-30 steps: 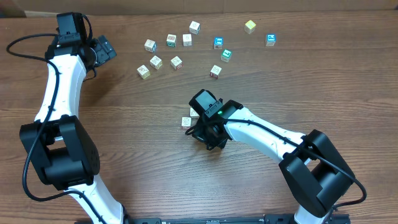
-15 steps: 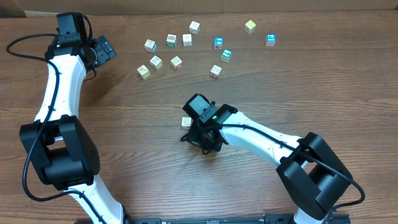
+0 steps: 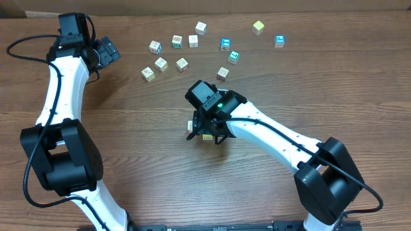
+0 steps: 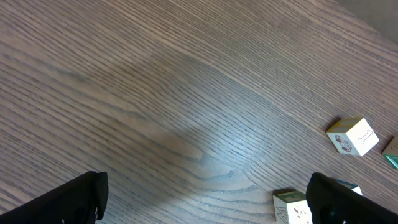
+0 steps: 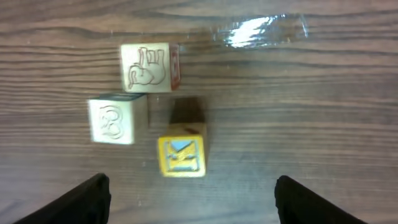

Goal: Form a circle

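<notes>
On the wooden tabletop (image 3: 128, 147), the circle (image 5: 146, 67), a tight clump of white, whitish and yellow cubes, lies just ahead of the released right pincer (image 5: 194, 202); left pincer (image 4: 205, 205) likewise released.

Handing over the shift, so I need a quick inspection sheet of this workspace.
Surface: wooden table.
Job's things: clump of three cubes under the right hand, no ring yet.
Clutter: about a dozen loose cubes at the far side.
Hands: left hand open, empty; right hand open above the clump.
Cables: black cable loops off the left arm.
Surroundings: pale board behind the table.
</notes>
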{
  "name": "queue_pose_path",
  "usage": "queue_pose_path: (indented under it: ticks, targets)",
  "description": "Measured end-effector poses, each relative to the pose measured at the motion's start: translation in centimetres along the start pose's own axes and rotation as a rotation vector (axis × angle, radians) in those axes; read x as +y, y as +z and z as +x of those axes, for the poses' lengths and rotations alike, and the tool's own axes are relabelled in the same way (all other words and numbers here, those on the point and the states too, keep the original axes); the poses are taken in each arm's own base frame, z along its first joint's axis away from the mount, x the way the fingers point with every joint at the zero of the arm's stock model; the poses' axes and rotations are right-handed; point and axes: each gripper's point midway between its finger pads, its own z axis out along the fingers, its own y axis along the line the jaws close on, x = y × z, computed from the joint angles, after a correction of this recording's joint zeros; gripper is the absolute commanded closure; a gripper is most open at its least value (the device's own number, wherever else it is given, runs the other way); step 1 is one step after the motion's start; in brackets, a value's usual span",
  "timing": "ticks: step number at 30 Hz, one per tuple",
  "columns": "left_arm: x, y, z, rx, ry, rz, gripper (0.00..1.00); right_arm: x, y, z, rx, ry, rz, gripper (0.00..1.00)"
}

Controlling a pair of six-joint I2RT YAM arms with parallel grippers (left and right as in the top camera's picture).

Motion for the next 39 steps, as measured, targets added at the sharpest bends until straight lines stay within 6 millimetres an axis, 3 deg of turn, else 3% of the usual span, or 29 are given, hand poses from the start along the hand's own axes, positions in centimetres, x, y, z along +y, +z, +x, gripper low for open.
queue_pose_path:
  ticks: [4,11,39]
  targets:
    - [0.0,0.0,0.0,0.000,0.000,0.000,0.01,-0.7,1.2,0.7,0.009,-0.048,0.012,0.28]
    - [0.0,0.0,0.0,0.000,0.000,0.000,0.00,-0.3,1.3,1.0,0.027,-0.199,-0.017,0.32]
    - [0.0,0.0,0.0,0.000,0.000,0.000,0.01,-0.2,3.6,0.5,-0.001,-0.366,0.000,0.31]
